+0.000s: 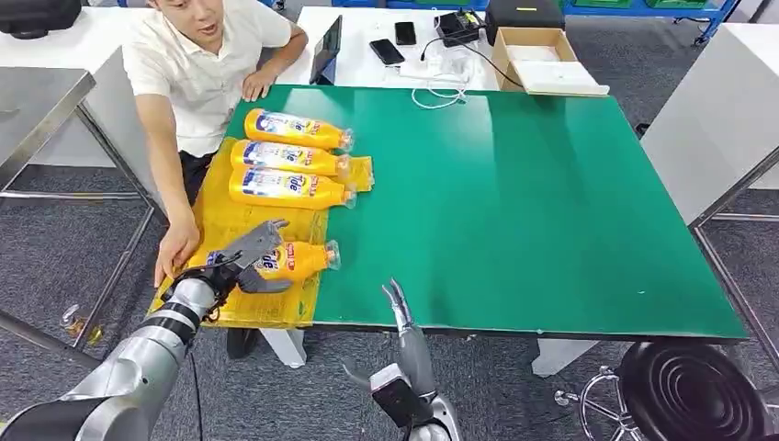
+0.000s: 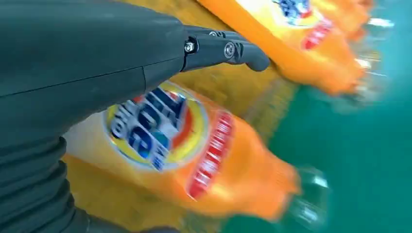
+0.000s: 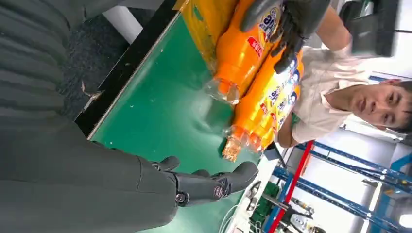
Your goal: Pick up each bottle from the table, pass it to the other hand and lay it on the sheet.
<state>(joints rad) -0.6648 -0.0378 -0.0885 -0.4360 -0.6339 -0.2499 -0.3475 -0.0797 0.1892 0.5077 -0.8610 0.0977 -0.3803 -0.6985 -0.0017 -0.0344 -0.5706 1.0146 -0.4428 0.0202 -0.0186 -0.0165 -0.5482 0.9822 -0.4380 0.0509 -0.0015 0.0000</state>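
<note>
Three orange bottles (image 1: 289, 158) lie side by side on the far part of the yellow sheet (image 1: 225, 220) at the green table's left edge. Nearer to me a fourth orange bottle (image 1: 299, 260) lies on the sheet, cap pointing right. My left hand (image 1: 246, 262) hovers over its base end, fingers spread above it and thumb below, wider than the bottle. In the left wrist view the bottle (image 2: 194, 155) lies under straight fingers (image 2: 228, 51). My right hand (image 1: 397, 301) stands open and empty at the table's front edge, to the right of that bottle (image 3: 240, 53).
A person sits at the table's left, one hand (image 1: 174, 248) resting on the sheet's left edge close to my left hand. Phones, cables and a cardboard box (image 1: 542, 60) lie on the white table behind. A black stool (image 1: 689, 390) stands at the lower right.
</note>
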